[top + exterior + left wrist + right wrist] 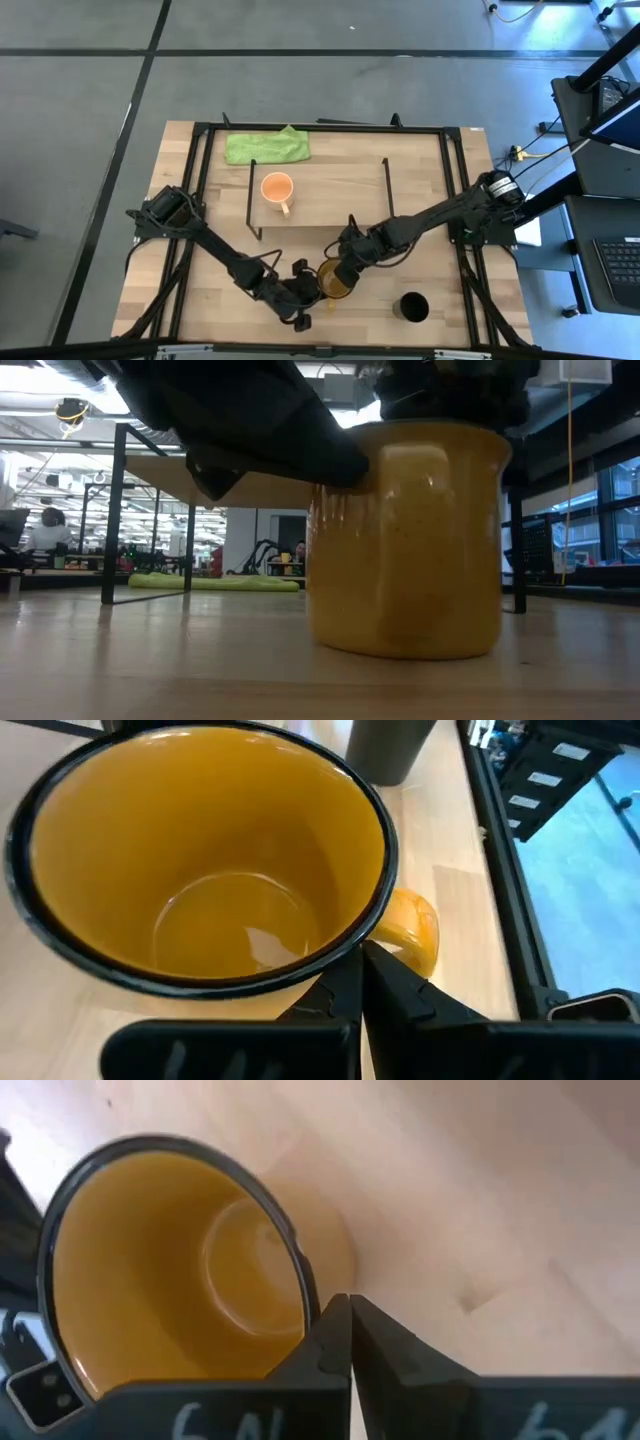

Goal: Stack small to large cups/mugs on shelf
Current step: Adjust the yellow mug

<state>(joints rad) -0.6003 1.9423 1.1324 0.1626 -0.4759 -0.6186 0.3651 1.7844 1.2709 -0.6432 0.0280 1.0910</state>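
1. Left wrist view shows our left gripper (362, 982) at the near rim of the olive-yellow mug (200, 850). Its fingers look pressed together at the rim, but we cannot tell whether they pinch the wall or merely meet beside it.
2. Our right gripper (348, 1342) sits at the same mug's rim from the opposite side. Its fingers likewise appear closed at the rim, and here too the grip itself is hidden from us.
3. From above, both grippers converge on the mug (335, 279) at the front centre of the table (440, 215). The left arm comes in from the mug's left, the right arm from its right and slightly behind.
4. The mug stands upright on the table, opening upward, its handle (412, 928) projecting toward the front. We judge both arms about equally near.
5. The shelf (330, 190) lies behind the mug, toward the table's far side. On it stands the light-orange mug (277, 188), upright, well apart from the olive-yellow one. We judge the coming move to run back and up.
6. The black cup (412, 307) stands on the table to the right, near the front edge, untouched.
7. A green cloth (267, 146) lies at the far edge. Beyond the table we see grey floor and, to the right, a desk with a keyboard (614, 263).
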